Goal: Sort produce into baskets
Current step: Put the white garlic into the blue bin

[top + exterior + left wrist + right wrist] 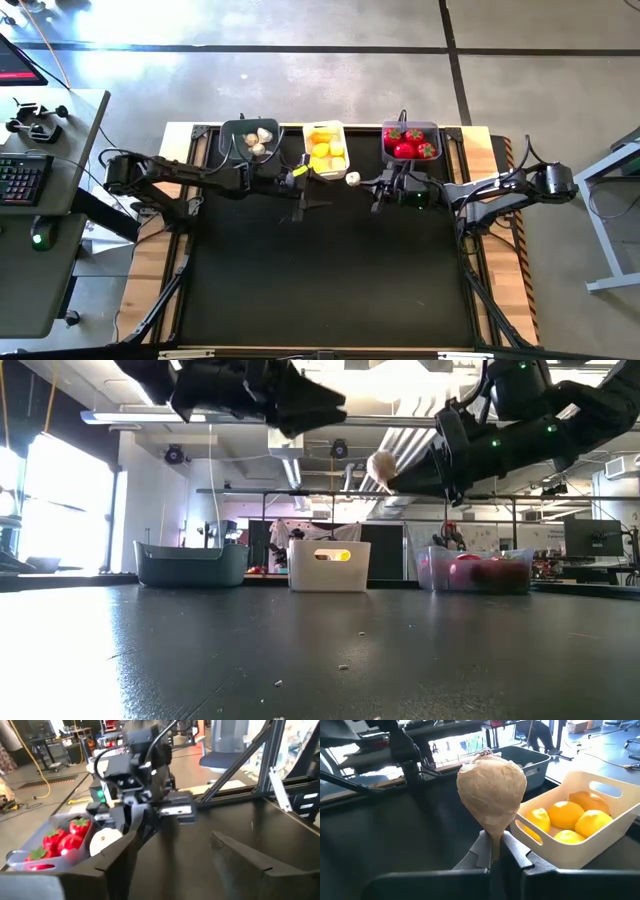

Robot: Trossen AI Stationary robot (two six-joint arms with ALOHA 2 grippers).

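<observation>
- The right gripper [360, 180] hangs above the table, just in front of the white basket [325, 148]. Its fingers are closed on the stem of a beige garlic piece [491, 798], which sticks out sideways past their tips.
- The left gripper [303, 172] is near it, also in the air, with its fingers [240, 855] apart and nothing between them.
- The white basket holds yellow lemons [565, 815].
- The left grey basket [250, 139] holds more whitish pieces.
- The right basket [410, 142] holds red produce [65, 840] with green tops.
</observation>
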